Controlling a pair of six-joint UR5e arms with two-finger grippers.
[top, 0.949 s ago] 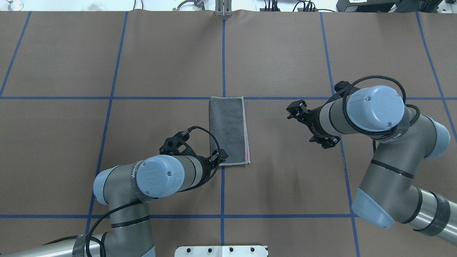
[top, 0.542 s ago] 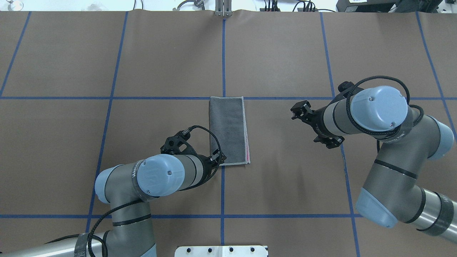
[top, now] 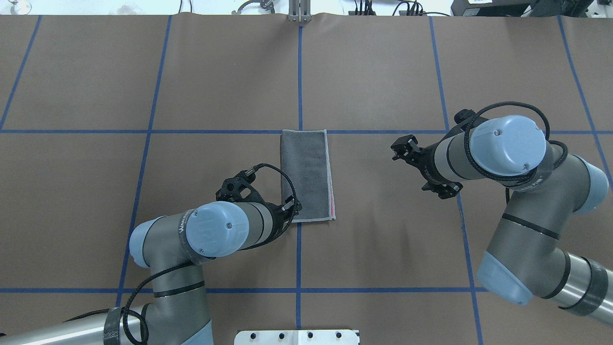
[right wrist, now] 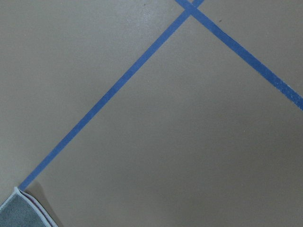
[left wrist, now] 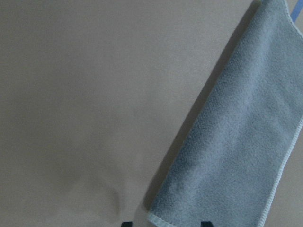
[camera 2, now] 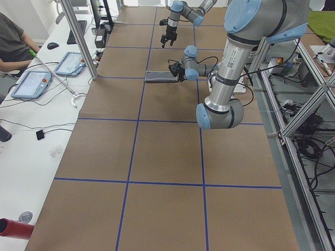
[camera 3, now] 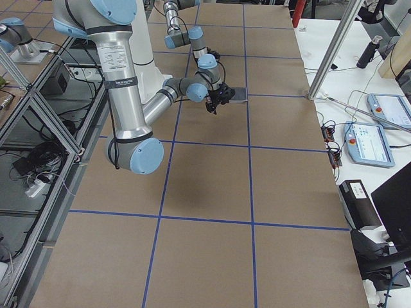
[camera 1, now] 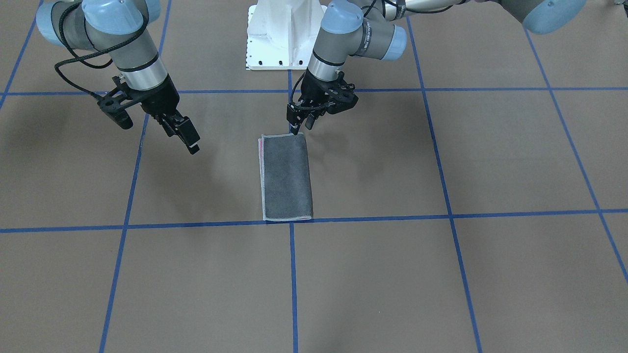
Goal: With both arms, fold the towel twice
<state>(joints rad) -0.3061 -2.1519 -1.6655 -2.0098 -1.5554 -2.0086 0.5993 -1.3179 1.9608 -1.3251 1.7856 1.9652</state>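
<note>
Towel [top: 306, 175]: folded to a narrow rectangle, dark grey terry face up with a pale stitched hem, lying flat with one corner directly beneath the left gripper [camera 1: 298, 128]. The left wrist view shows that gripper's two black fingertips [left wrist: 204, 223] spread apart either side of the corner, gripping nothing, while the overhead view shows a pink sliver along one long hem. At the wrist the left arm [top: 225, 235] bends steeply down; the right gripper [camera 1: 190, 143] hangs tilted, well clear of the towel, jaw gap not discernible.
</note>
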